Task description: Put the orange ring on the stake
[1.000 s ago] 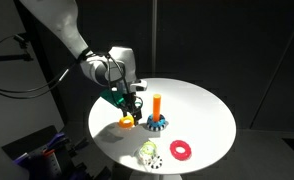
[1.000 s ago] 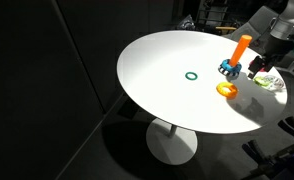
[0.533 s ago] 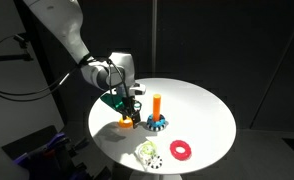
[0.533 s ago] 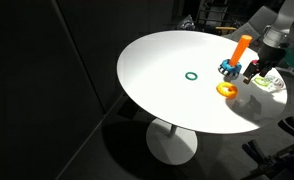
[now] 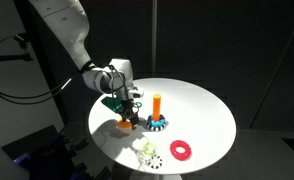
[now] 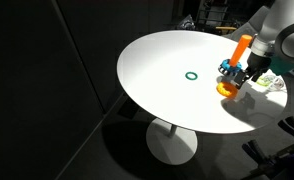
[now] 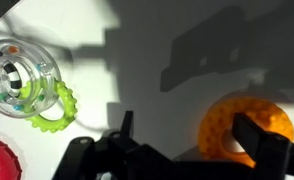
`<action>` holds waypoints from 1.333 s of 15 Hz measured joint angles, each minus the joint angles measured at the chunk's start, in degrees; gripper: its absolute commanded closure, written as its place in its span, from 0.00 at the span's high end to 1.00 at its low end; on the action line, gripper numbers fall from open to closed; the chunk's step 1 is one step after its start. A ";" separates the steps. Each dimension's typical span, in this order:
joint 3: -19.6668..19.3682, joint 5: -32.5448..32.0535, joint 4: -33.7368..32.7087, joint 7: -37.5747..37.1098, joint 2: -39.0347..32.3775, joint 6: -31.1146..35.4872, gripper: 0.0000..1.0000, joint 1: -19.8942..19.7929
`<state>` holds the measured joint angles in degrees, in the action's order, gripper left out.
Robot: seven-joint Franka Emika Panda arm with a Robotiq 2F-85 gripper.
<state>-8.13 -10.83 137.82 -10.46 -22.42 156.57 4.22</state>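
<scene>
In an exterior view, you look down at a shallow angle on the table [image 5: 202,100], with the arm entering from upper left. In an exterior view, you see the table [image 6: 167,55] from higher up, with the arm at the right edge. Both exterior views share the stake [image 5: 157,108] [image 6: 241,50] and the orange ring [image 5: 125,123] [image 6: 226,89]. The wrist view faces the tabletop at close range, with the gripper [image 7: 192,135] at the bottom edge. It shares the orange ring [image 7: 245,128] with them.

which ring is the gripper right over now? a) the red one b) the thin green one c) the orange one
C: the gripper hangs open right over the orange ring beside the stake; the red ring lies apart from it.
</scene>
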 measured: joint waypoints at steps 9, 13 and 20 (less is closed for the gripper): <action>-2.46 0.00 -3.64 -2.15 -4.47 0.04 0.56 3.86; -3.11 0.00 -4.58 -3.50 -5.33 0.05 0.77 5.09; -4.01 0.00 -5.36 -3.84 -6.00 0.05 1.00 5.38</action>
<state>-12.14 -10.84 132.45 -14.30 -28.42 156.62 9.60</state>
